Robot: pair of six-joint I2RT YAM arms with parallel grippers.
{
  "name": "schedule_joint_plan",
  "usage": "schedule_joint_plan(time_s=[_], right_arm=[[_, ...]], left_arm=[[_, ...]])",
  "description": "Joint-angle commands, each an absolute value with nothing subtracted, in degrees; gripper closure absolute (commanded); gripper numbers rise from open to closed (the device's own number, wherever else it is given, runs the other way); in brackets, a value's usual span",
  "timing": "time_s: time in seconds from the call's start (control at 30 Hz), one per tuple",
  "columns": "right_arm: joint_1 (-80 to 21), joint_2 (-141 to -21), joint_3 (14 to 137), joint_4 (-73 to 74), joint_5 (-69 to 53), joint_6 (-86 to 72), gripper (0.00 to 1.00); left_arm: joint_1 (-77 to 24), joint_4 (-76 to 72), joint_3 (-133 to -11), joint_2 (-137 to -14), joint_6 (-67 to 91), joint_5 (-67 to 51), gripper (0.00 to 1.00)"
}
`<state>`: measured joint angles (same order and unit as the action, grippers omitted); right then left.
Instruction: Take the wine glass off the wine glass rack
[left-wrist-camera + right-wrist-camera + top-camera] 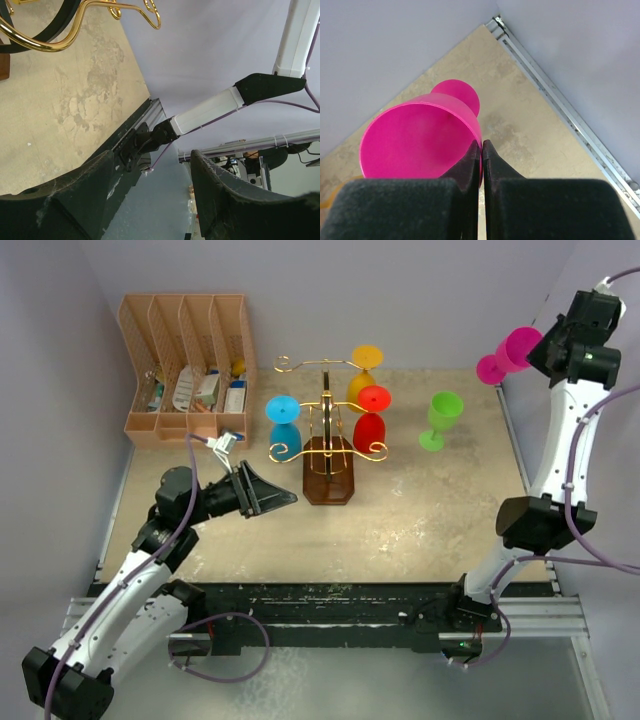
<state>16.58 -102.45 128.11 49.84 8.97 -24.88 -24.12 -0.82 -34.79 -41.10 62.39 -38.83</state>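
The gold wire wine glass rack [328,435] stands on its dark hexagonal base at the table's middle. A blue glass [284,423], a red glass [371,418] and an orange glass [364,375] hang upside down on it. My right gripper [535,348] is high at the back right, shut on the rim of a pink wine glass [508,353]; one finger is inside the bowl [415,142]. My left gripper [280,498] is open and empty, just left of the rack's base; gold scroll arms [60,42] show at the top of its view.
A green wine glass [440,420] stands upright on the table right of the rack. A tan slotted file organiser [187,365] with small items sits at the back left. Grey walls close in the left, back and right sides.
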Motion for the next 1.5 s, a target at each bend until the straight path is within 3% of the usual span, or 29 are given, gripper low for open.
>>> schedule_joint_plan(time_s=[0.0, 0.53, 1.4, 1.47], right_arm=[[16.96, -102.71, 132.10, 51.70, 8.01, -24.79, 1.00], [16.93, -103.65, 111.05, 44.63, 6.85, -22.97, 1.00], [15.71, -111.86, 107.86, 42.24, 14.15, -20.75, 1.00], [15.64, -111.34, 107.14, 41.51, 14.02, -20.65, 0.96]], left_arm=[[-23.93, -5.08, -35.36, -41.13, 62.91, -39.84, 0.34], [-23.91, 0.72, -38.88, -38.72, 60.61, -39.39, 0.34], [-23.92, 6.86, -40.72, -36.06, 57.63, -38.38, 0.34], [-23.91, 7.47, -41.01, -35.93, 57.46, -38.23, 0.34]])
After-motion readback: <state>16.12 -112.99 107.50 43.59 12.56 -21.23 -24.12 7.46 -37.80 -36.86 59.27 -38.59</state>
